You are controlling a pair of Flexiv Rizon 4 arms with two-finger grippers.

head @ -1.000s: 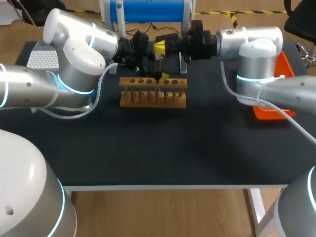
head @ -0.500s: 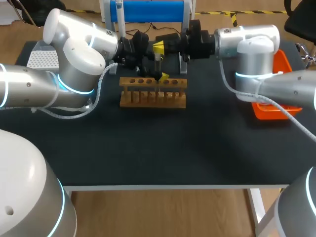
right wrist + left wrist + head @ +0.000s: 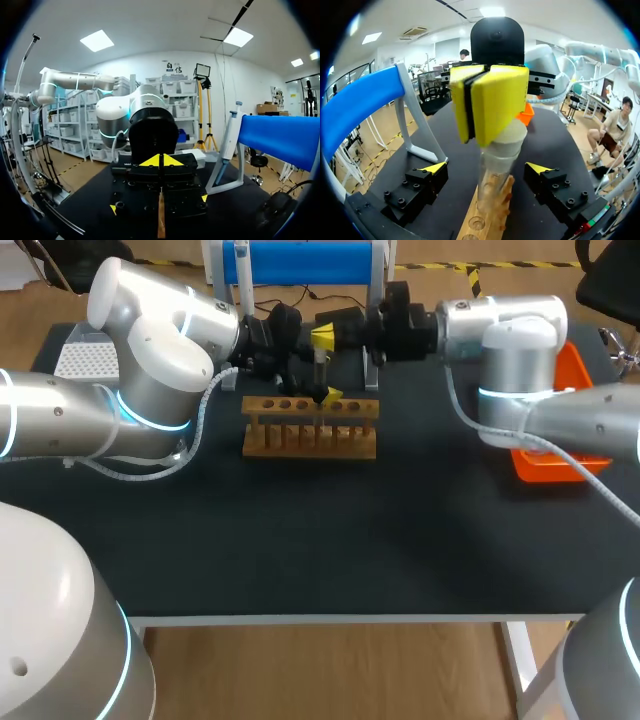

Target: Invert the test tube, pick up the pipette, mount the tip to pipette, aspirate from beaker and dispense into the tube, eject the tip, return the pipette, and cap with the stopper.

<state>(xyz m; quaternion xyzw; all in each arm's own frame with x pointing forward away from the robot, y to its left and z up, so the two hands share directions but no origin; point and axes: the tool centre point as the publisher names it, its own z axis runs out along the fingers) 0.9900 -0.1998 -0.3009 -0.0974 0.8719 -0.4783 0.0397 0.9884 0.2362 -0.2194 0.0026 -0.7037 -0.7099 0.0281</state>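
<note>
Wooden rack (image 3: 310, 430) sits near the far edge of the worktop (image 3: 330, 530), about midway along it, long side parallel to that edge. Test tube (image 3: 495, 175) stands upright in a hole near the middle of the rack, mouth up.

Stopper (image 3: 512, 137): cream, tapered, sitting at the tube's mouth. How deep it is seated cannot be told.

Right arm (image 3: 520, 350) comes in from the right edge, along the far side of the worktop. Right gripper (image 3: 490, 100) is directly over the tube. Its fingers are drawn close together and press on the top of the stopper, with nothing clamped between them. In the right wrist view the two yellow tips nearly meet, with only a thin line between them.

Left arm (image 3: 150, 350) comes in from the left edge. Left gripper (image 3: 486, 169) is level with the tube, just above the rack. Its fingers are spread wide, one on either side of the tube. Clear gaps show on both sides, so there is no contact and nothing is held.

The two grippers face each other across the tube, right above left.

Pipette (image 3: 243, 275) hangs on the blue stand (image 3: 300, 260) at the far edge of the worktop, behind the rack and apart from both grippers.

Also on the worktop:
- White tip box (image 3: 85, 358) at the far left corner, partly behind the left arm.
- Orange tray (image 3: 582, 375) at the right edge, partly covered by the right arm.
</note>
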